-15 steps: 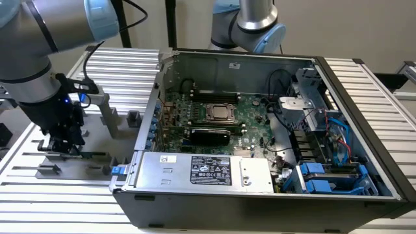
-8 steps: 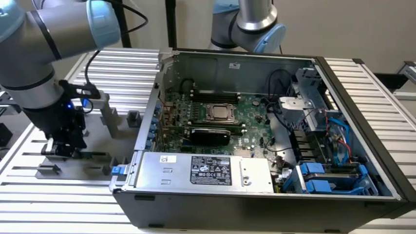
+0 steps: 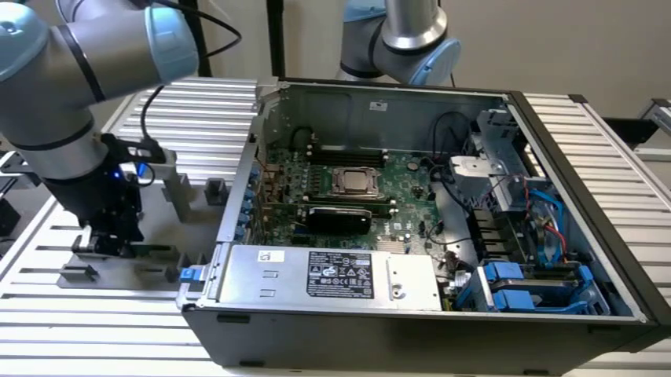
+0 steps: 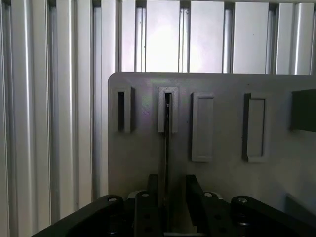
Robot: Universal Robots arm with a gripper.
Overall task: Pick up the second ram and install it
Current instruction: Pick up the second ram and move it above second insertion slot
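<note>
Second ram (image 4: pixel 167 143) is standing edge-on in the gray holder (image 4: pixel 138 163), running between the fingers (image 4: pixel 196 197), which are sitting open on either side without clamping it.

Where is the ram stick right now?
The ram stands edge-on in a slot of the gray plate, between the hand's fingers, left of the computer case in the exterior view.

We can read no words or numbers here. A black label (image 3: pixel 341 276) with white print stands on the grey power supply (image 3: pixel 409 276), with a small white sticker (image 3: pixel 270 256) near it on the same housing. Another pale sticker (image 3: pixel 379 103) sits on the computer case's inner wall (image 3: pixel 335 106). We cannot make out their print.
</note>
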